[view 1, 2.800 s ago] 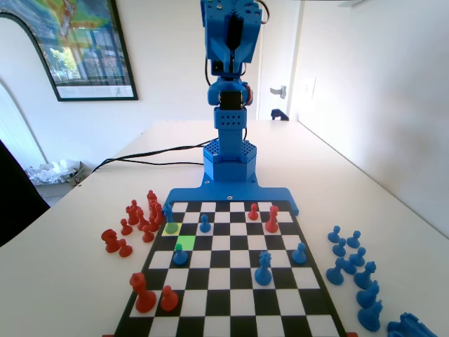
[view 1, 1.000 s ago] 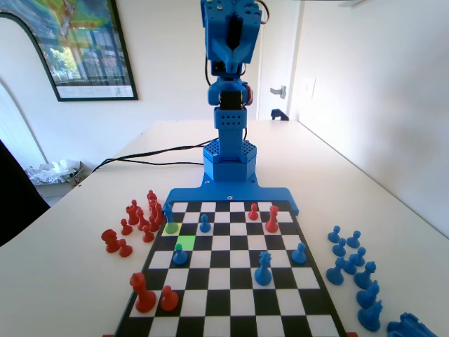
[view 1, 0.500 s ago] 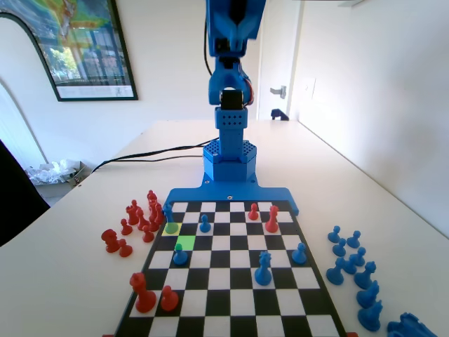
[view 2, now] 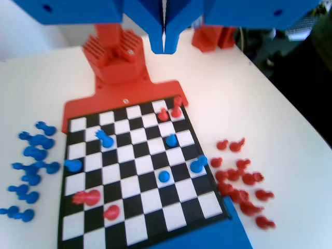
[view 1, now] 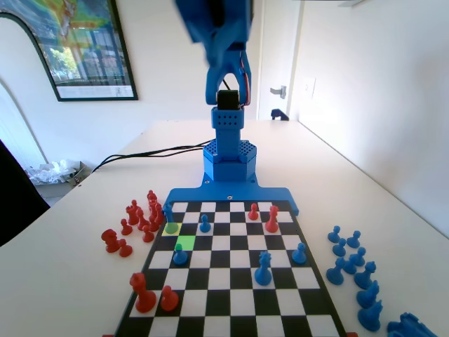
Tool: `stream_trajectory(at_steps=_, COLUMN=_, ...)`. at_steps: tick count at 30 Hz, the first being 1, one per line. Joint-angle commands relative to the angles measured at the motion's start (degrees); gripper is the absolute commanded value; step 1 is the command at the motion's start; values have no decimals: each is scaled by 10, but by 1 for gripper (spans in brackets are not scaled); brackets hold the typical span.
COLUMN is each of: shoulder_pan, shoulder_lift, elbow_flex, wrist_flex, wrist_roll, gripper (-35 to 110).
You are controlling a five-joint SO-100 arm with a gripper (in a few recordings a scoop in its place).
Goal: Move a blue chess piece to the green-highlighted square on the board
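Hand high at top of wrist view, jaws together, empty. Blue chess piece on yellow square, left-centre of fixed view, beside green-highlighted square, which sits bare. Board untouched; reach, grasp, transfer all remain.

Blue chess piece on yellow-highlighted square, green-highlighted square diagonally beside (empty), arm apparently blurred overhead
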Motion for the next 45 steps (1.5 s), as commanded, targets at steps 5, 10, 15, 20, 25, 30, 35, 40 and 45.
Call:
stream_trajectory(at_steps=5, shoulder_pan=47, shoulder_lift=-32, elbow_flex=-26, wrist_flex=88, wrist_roll=-66, gripper=1)
stream_trajectory(at_steps=10, shoulder_pan=63, shoulder_lift=-27, elbow_flex=19, wrist_flex=105, wrist_roll=-82, gripper=3)
stream_trajectory(at_steps=15, shoulder_pan=92, shoulder_lift=-33, elbow_flex=54, wrist_flex=42, wrist_roll=-82, gripper=7)
stream_trajectory(at_steps=20, shoulder_pan=123, shoulder_lift=-37, elbow_flex=117, wrist_flex=-42, wrist_roll=-95, gripper=10)
stream_trajectory(at_steps=25, shoulder_pan=132, shoulder_lift=-68, elbow_flex=130, wrist_flex=-82, wrist_roll=-105, gripper=11)
stream_trajectory(at_steps=30, shoulder_pan=139, shoulder_lift=-104, elbow_flex=146, wrist_flex=-137, wrist_roll=-115, gripper=12)
stream_trajectory(at_steps=35, shoulder_pan=146, shoulder_lift=-126, elbow_flex=151, wrist_flex=-165, wrist_roll=-127, gripper=12)
stream_trajectory(at_steps=40, shoulder_pan=152, shoulder_lift=-132, elbow_flex=182, wrist_flex=-203, wrist_roll=-145, gripper=12)
stream_trajectory(at_steps=45, shoulder_pan=151, shoulder_lift=-140, elbow_flex=206, wrist_flex=-235, wrist_roll=-152, gripper=13)
